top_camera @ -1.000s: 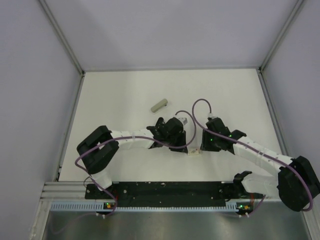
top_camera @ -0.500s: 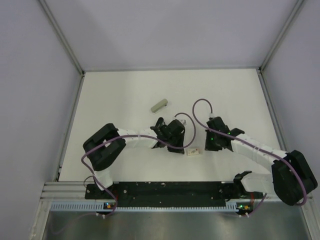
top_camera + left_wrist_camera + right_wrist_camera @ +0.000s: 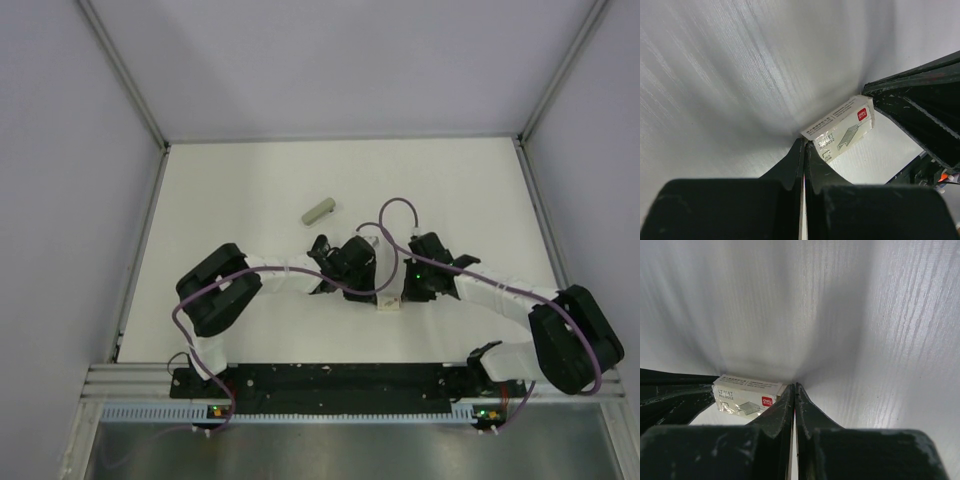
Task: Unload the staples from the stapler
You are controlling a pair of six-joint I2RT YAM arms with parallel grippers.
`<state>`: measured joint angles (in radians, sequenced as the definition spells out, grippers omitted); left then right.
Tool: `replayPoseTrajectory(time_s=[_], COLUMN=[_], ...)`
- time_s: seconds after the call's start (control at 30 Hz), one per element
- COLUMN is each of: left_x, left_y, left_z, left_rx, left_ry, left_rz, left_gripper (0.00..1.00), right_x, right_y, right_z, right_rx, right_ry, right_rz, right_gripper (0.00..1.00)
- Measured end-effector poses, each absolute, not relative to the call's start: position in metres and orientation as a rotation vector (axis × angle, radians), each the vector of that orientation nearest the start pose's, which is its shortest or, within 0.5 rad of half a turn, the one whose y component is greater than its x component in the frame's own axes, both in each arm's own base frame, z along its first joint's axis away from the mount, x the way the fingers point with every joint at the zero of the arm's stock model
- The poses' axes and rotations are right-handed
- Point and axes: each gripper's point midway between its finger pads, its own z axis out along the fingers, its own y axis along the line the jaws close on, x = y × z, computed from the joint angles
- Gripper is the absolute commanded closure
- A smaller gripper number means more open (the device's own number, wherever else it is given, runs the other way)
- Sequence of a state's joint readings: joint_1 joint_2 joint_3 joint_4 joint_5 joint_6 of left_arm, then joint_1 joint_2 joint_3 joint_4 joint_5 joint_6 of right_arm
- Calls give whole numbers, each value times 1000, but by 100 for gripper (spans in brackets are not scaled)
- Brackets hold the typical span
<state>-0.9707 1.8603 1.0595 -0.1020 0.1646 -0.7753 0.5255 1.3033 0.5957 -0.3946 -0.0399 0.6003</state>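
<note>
A black object, likely the stapler, shows partly behind my left gripper. A small beige staple box (image 3: 388, 301) lies on the white table between my two grippers. My left gripper (image 3: 377, 291) is shut and empty. In the left wrist view its tips (image 3: 805, 143) touch the box's (image 3: 841, 128) near corner. My right gripper (image 3: 401, 294) is shut and empty. In the right wrist view its tips (image 3: 793, 385) sit against the end of the box (image 3: 746, 395). Each wrist view shows the other gripper's black fingers (image 3: 920, 107) (image 3: 670, 392) beyond the box.
A pale olive-grey short bar (image 3: 319, 212) lies on the table behind the left gripper. Purple cables (image 3: 395, 215) loop over both wrists. Metal frame rails (image 3: 140, 250) border the table on the left and right.
Both grippers have closed in on the staple box from either side, the left moving right and the right moving left and nearer. The box has stayed about where it was.
</note>
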Motion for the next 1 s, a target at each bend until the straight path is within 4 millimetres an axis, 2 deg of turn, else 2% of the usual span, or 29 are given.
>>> replayPoseTrajectory(time_s=[0.5,0.77,0.9,1.0], left_x=[197,198,199,200], left_y=[-391,-390,-390,-387], left_z=[24,24,24,25], left_rx=[341,339,339,339], left_ry=[2702,2705,2693,2684], left_rz=[-849,-835,-815,-783], left_gripper=[100,100,87,79], right_x=[202,202,202,207], right_y=[168,167,163,157], right_z=[17,16,21,33], right_rx=[99,113,111,114], right_ry=[2757,2757,2742,2707], right_rz=[456,448,432,420], right_gripper=[100,98,86,78])
